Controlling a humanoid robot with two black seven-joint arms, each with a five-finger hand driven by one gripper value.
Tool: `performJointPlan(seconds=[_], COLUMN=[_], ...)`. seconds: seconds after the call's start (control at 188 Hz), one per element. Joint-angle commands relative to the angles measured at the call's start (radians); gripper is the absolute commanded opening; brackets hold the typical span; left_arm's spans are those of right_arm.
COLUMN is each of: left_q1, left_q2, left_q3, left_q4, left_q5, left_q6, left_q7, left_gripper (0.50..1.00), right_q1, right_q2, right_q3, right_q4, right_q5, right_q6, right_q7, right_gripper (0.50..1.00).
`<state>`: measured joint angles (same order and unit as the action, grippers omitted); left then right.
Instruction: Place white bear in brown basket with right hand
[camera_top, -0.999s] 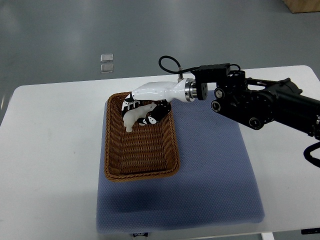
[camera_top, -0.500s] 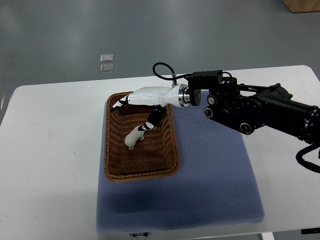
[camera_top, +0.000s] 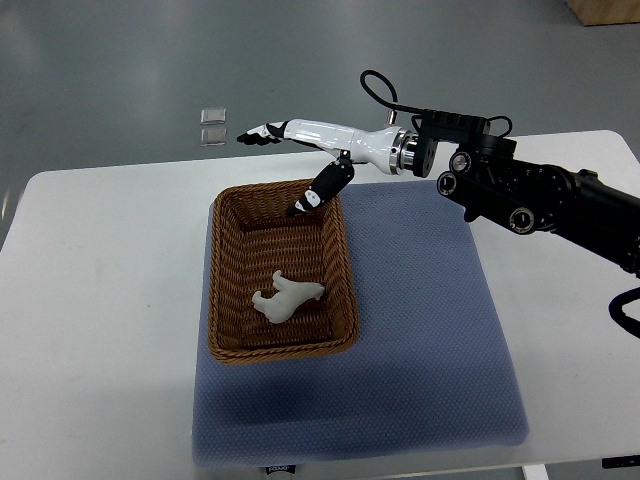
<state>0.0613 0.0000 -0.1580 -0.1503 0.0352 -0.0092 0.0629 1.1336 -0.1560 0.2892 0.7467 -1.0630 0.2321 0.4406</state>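
Blue mat (camera_top: 420, 340) is laid on white table (camera_top: 100, 300), with basket (camera_top: 225, 300) set on its left part. Bear (camera_top: 285, 298) is seen lying loose on the basket floor toward the near end. Right hand (camera_top: 300, 150) is held above the far rim, fingers spread, nothing grasped.

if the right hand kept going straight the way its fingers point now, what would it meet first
Probably nothing: the right hand, open, points left past the basket's far rim, over bare table. Its height is unclear.
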Motion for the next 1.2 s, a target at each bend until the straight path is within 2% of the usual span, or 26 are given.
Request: performJointPlan(seconds=[0.0, 0.197, 0.415, 0.579, 0.728, 1.036, 1.196], left_q1=[0.000, 0.000, 0.000, 0.000, 0.000, 0.000, 0.000], left_q2=[0.000, 0.000, 0.000, 0.000, 0.000, 0.000, 0.000], left_q3=[0.000, 0.000, 0.000, 0.000, 0.000, 0.000, 0.000], left_q4=[0.000, 0.000, 0.000, 0.000, 0.000, 0.000, 0.000], left_q5=[0.000, 0.000, 0.000, 0.000, 0.000, 0.000, 0.000], left_q6=[0.000, 0.000, 0.000, 0.000, 0.000, 0.000, 0.000], left_q7=[0.000, 0.000, 0.000, 0.000, 0.000, 0.000, 0.000], left_gripper=[1.000, 1.000, 1.000, 1.000, 1.000, 1.000, 1.000], right_q1=[-0.012, -0.067, -0.135, -0.166, -0.184, -0.198, -0.199], right_q2=[-0.023, -0.066, -0.097, -0.111, -0.106, -0.096, -0.096], right_q3=[0.001, 0.001, 0.002, 0.001, 0.001, 0.001, 0.001], right_q4=[-0.012, -0.021, -0.035, -0.052, -0.105, -0.133, -0.135], right_q5=[0.237, 0.589, 0.805, 1.014, 1.210, 1.319, 1.321], right_q6=[0.029, 0.049, 0.050, 0.085, 0.102, 0.093, 0.096], right_q7=[-0.068, -0.166, -0.172, -0.178, -0.269, -0.327, -0.330], right_gripper=[0.913, 0.915, 0.915, 0.915, 0.917, 0.917, 0.919])
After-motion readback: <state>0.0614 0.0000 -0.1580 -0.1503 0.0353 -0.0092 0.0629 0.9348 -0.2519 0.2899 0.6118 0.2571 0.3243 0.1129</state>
